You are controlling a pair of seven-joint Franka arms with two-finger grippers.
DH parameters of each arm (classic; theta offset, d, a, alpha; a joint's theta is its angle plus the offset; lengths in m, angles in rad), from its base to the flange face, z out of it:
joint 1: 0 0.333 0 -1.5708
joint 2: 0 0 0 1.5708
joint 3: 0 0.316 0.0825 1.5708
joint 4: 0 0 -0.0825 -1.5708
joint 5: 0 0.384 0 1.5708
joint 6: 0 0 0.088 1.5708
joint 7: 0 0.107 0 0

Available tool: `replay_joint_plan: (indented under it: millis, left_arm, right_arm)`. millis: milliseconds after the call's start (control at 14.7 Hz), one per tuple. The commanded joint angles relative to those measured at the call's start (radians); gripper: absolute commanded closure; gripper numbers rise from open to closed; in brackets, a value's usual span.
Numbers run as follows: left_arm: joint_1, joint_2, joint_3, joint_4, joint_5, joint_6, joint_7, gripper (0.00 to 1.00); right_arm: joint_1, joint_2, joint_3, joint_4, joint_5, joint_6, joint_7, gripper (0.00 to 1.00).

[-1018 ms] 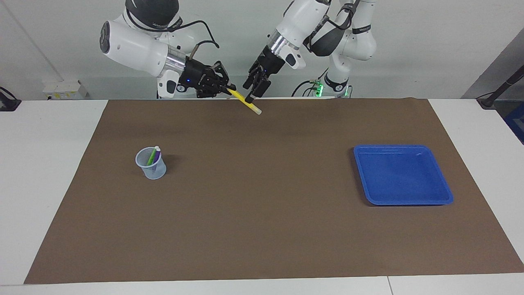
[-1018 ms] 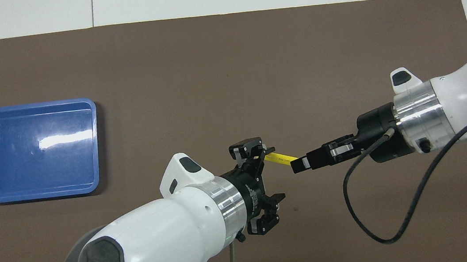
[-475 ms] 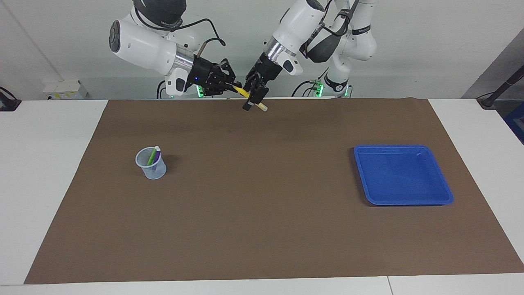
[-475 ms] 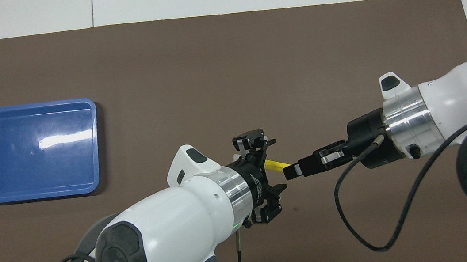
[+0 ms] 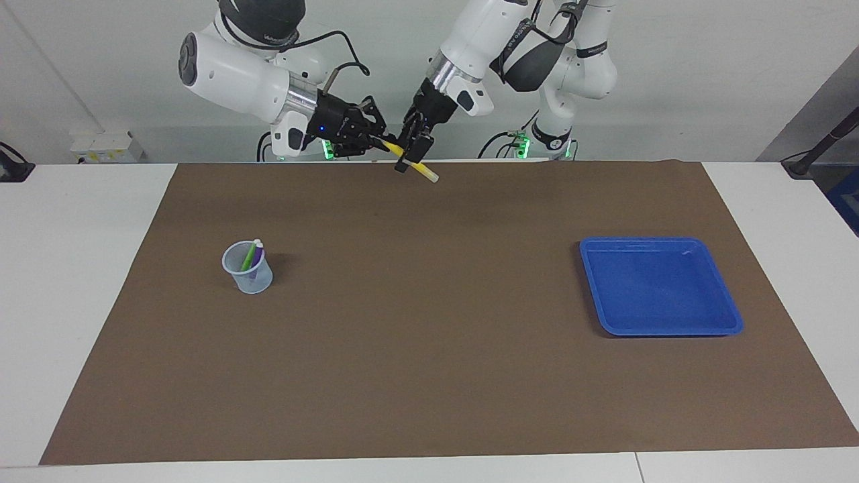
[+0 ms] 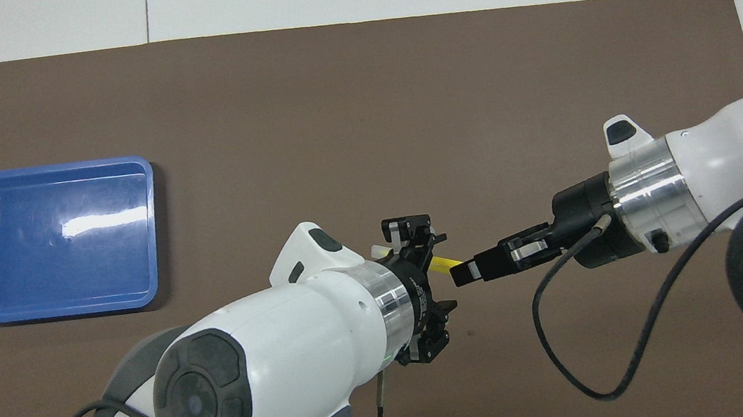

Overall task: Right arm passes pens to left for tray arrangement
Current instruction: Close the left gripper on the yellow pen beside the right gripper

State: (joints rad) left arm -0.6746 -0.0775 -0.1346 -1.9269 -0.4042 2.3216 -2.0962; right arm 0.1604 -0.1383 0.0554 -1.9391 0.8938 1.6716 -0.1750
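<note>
Yellow pen point(image 5: 411, 163): held up in the air over the brown mat's edge nearest the robots, slanting down toward the left arm's end, pale tip lowest. In the overhead view only a short yellow stretch shows between the two grippers.
Right gripper point(image 5: 377, 141): fingertips clamped on the upper end of the yellow pen; blue light lit on its body; it comes in slanting down from the right arm's end.
Left gripper point(image 5: 411, 155): reaches down at a slant onto the middle of the yellow pen, its fingers on either side of the barrel. Whether they have closed on the pen or stand just off it cannot be told from either view.
Green pen point(image 5: 249, 255): standing tilted in the translucent cup point(image 5: 248, 271), pale tip up.
Purple pen point(image 5: 257, 257): in the same cup, touching the green pen.
Cup position: on the mat toward the right arm's end, farther from the robots than the grippers, well apart from them.
Blue tray point(image 5: 731, 323): flat on the mat toward the left arm's end, well apart from the cup; no pen lies in it.
Brown mat point(image 5: 429, 376): covers most of the white table point(image 5: 80, 282).
</note>
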Motion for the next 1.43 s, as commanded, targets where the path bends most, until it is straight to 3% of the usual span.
replay_joint_plan:
  millis: [0,475,814,1018,1357]
  left_arm:
    - [0.001,0.013,0.001,0.023,0.033,-0.033,-0.018,0.23]
    - [0.024,0.012,0.006,0.031,0.042,-0.080,-0.005,0.24]
    - [0.024,0.012,0.009,0.029,0.042,-0.074,-0.007,0.42]
    - [0.024,0.012,0.009,0.032,0.041,-0.077,-0.008,0.61]
    - [0.046,0.016,0.010,0.054,0.044,-0.126,-0.005,0.65]
  right_arm:
    - [-0.001,-0.023,-0.002,-0.027,0.043,0.023,-0.034,1.00]
    - [-0.001,-0.023,-0.002,-0.027,0.045,0.025,-0.041,1.00]
    - [-0.001,-0.023,-0.002,-0.027,0.045,0.025,-0.047,1.00]
    - [-0.001,-0.023,-0.002,-0.027,0.045,0.026,-0.049,1.00]
    - [-0.001,-0.023,-0.002,-0.027,0.047,0.026,-0.054,1.00]
